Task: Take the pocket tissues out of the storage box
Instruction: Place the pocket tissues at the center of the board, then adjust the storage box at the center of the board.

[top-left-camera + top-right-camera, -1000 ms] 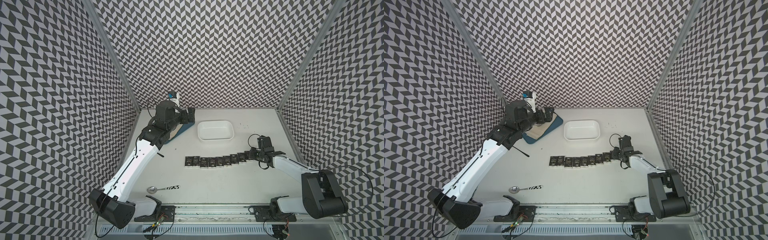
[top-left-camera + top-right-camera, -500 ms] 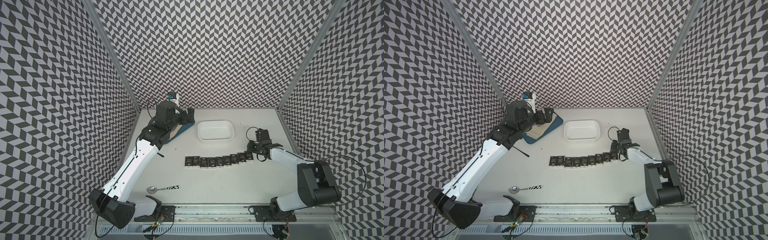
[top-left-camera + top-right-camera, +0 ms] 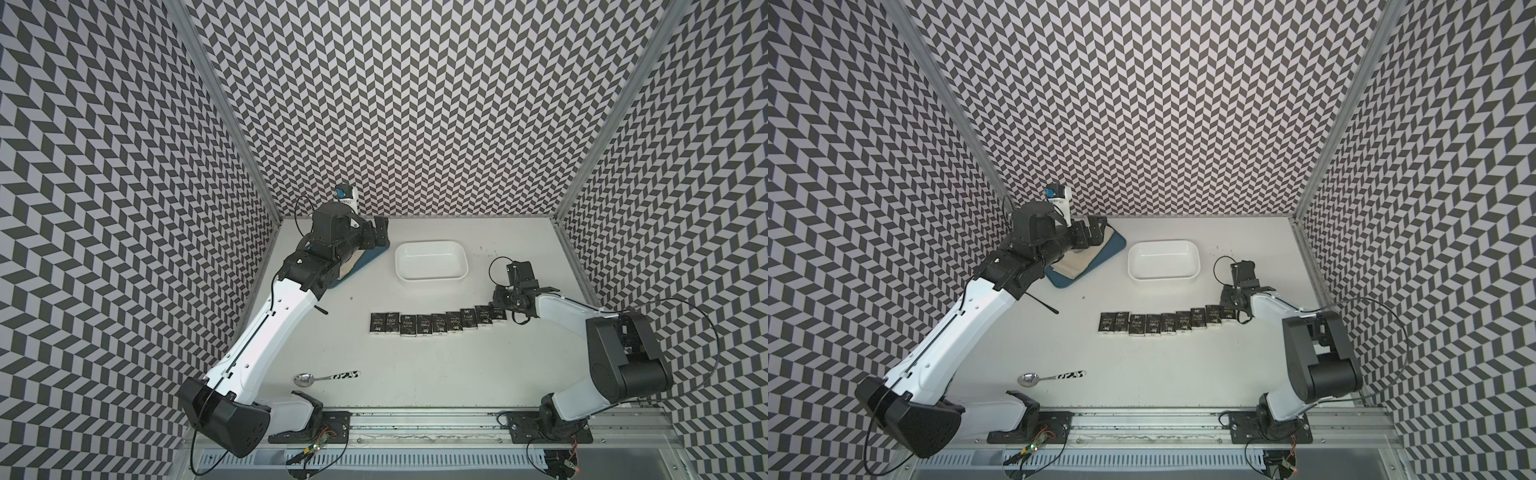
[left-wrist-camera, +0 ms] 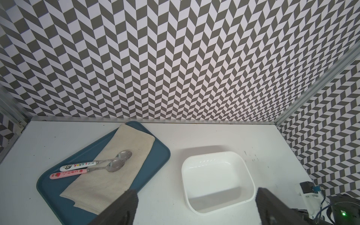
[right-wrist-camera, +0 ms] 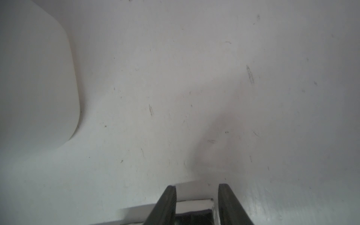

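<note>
The white storage box stands empty at the back middle of the table. Several black pocket tissues lie side by side in a row in front of it. My right gripper is down at the row's right end. Its jaws are part open at the last packet, which rests on the table. A corner of the box shows beside it. My left gripper hangs open and empty left of the box.
A blue tray with a beige cloth lies at the back left under my left arm. Two spoons rest on the cloth. Another spoon lies near the front edge. A small white and blue device is part of my left wrist.
My right arm has shifted its elbow and forearm while its gripper stays at the right end of the packet row. The left arm has not moved.
</note>
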`<state>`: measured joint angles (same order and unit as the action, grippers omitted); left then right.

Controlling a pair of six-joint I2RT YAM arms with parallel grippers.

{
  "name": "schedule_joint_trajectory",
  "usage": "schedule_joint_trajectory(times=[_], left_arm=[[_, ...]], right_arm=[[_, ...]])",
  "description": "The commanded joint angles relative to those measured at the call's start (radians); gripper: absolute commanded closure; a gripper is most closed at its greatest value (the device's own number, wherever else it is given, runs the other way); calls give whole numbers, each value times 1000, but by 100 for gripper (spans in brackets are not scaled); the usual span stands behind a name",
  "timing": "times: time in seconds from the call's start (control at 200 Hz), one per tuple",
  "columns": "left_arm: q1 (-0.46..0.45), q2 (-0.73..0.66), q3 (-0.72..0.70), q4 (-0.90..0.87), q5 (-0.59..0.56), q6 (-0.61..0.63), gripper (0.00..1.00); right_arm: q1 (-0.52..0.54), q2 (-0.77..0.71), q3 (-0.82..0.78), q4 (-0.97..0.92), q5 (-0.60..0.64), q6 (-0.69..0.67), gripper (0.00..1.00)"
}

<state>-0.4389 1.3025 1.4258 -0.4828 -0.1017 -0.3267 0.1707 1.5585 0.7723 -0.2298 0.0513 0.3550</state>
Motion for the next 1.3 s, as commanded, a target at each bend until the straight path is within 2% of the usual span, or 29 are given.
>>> schedule_joint_trajectory(times=[0.0, 0.461, 0.836, 0.926, 1.097, 1.292], left_arm=[[-6, -23, 29, -4, -10, 14, 1], [-6, -27, 17, 8, -7, 14, 1], [-6, -25, -3, -3, -27, 23, 1], [-6, -20, -13, -5, -32, 23, 1], [-6, -5, -7, -17, -39, 17, 1], [-6, 7, 15, -26, -51, 14, 1]], right_arm=[[16, 0, -22, 38, -5, -11, 61], [32, -52, -42, 26, 11, 11, 60], [57, -157, 90, 27, -30, 48, 53], [80, -113, 147, 47, -66, 32, 52], [120, 62, 313, 17, -92, 19, 49], [150, 181, 418, 33, -103, 9, 49]])
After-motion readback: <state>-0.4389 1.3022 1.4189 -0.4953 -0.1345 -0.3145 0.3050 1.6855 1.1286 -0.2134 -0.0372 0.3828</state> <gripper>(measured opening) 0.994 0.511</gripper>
